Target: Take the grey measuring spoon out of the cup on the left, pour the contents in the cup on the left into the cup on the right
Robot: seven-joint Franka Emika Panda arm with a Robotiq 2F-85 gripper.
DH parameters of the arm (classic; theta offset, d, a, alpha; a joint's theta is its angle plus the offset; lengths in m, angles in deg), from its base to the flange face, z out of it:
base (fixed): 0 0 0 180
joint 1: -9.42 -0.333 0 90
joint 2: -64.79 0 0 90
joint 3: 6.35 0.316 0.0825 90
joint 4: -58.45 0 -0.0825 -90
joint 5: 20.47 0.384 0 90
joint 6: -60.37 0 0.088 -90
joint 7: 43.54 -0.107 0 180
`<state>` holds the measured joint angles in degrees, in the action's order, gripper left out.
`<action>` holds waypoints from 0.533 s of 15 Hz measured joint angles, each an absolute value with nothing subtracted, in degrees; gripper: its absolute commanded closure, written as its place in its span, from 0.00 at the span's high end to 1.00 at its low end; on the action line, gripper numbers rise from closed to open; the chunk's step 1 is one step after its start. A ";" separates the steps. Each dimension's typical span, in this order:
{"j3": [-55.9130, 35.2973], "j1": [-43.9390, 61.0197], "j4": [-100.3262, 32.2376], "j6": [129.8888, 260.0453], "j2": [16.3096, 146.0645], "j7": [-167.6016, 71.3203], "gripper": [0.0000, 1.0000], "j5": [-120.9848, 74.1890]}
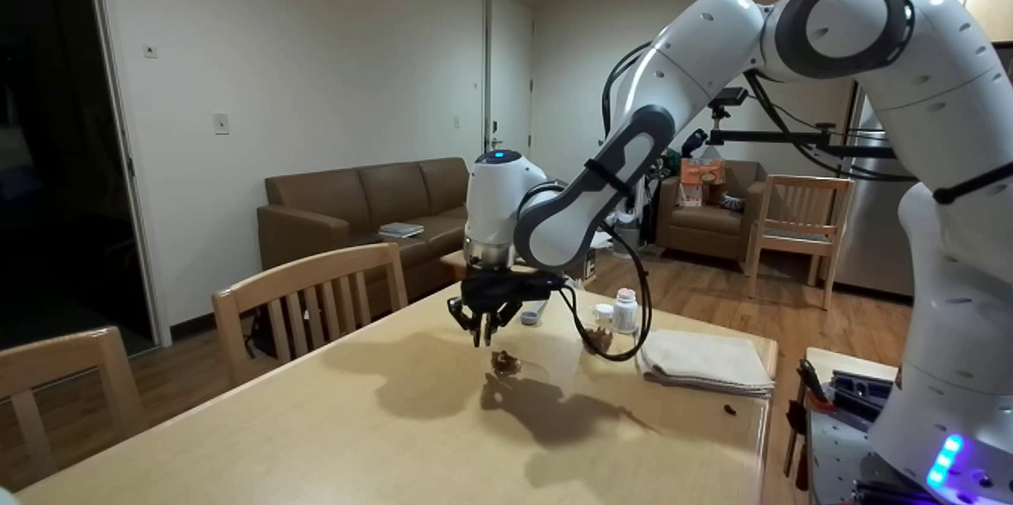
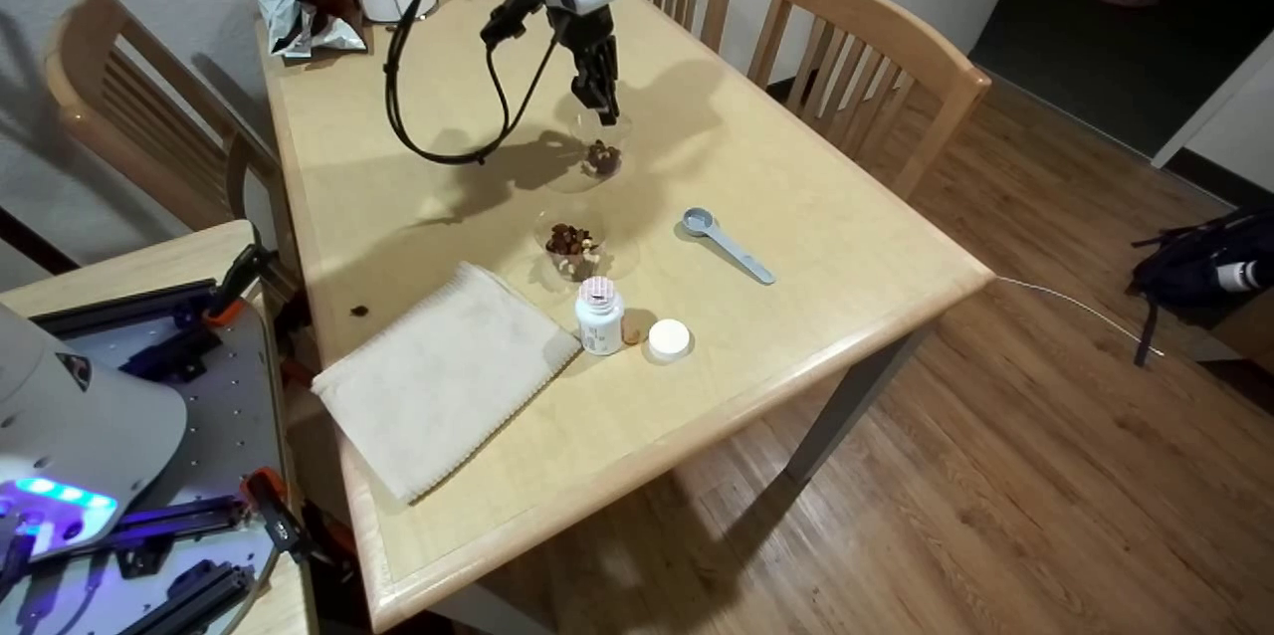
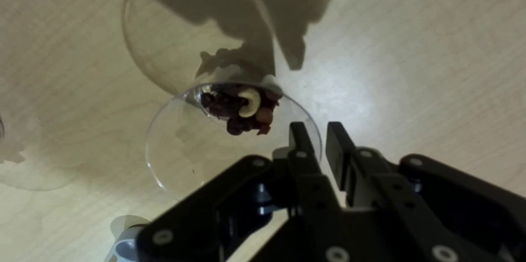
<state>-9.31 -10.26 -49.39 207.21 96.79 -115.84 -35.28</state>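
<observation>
On the table (image 2: 816, 257): white bottle (image 2: 601, 324), label print too small to read. Gripper (image 3: 317, 128) near one clear cup (image 3: 201, 147), fingers (image 3: 301, 141) parted slightly.

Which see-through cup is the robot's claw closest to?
The see-through cup farther from the white bottle. The claw hangs right by its rim, while the other cup stands close to the bottle, away from the claw.
</observation>
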 measured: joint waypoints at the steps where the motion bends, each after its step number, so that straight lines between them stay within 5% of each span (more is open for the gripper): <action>1: -9.33 -10.18 -49.39 207.22 96.79 -115.84 0.00 -34.88; 8: -8.61 -6.85 -50.87 211.34 95.47 -114.90 0.00 -27.35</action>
